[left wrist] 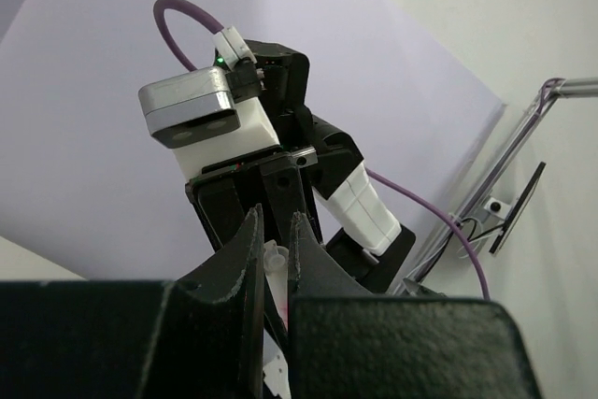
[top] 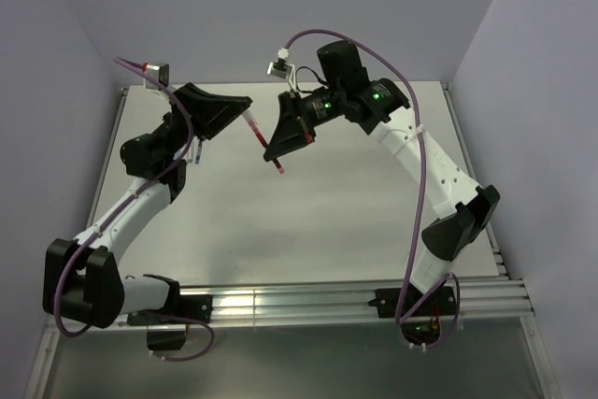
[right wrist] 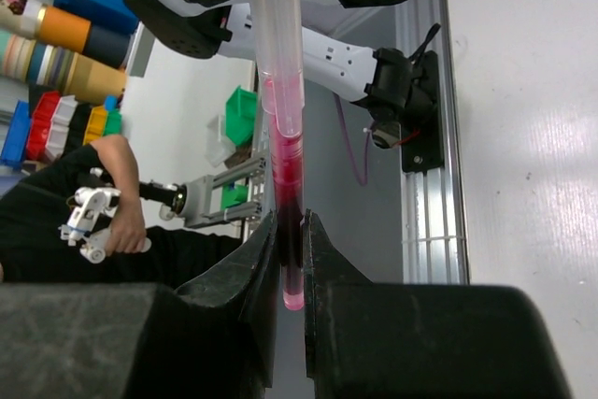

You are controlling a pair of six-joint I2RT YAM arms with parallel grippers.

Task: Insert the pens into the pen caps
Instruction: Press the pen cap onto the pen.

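Both arms are raised and meet above the far middle of the table. My left gripper [top: 249, 111] [left wrist: 274, 221] is shut on a translucent pen [top: 254, 128] [left wrist: 275, 266] [right wrist: 278, 35] cap. A pink pen runs straight up into that cap, and my right gripper [top: 273, 149] [right wrist: 291, 221] is shut on the pen. The pen's far end sticks out past the right fingers [right wrist: 322, 259]. Pen and cap overlap in line; how deep the pen sits is hidden by the jaws.
The grey table [top: 308, 221] lies below both arms, closed in by purple walls on three sides. An aluminium rail [top: 308, 301] runs along the near edge. In the right wrist view a person's arm [right wrist: 117, 193] and shelves of coloured items show beyond the rail.
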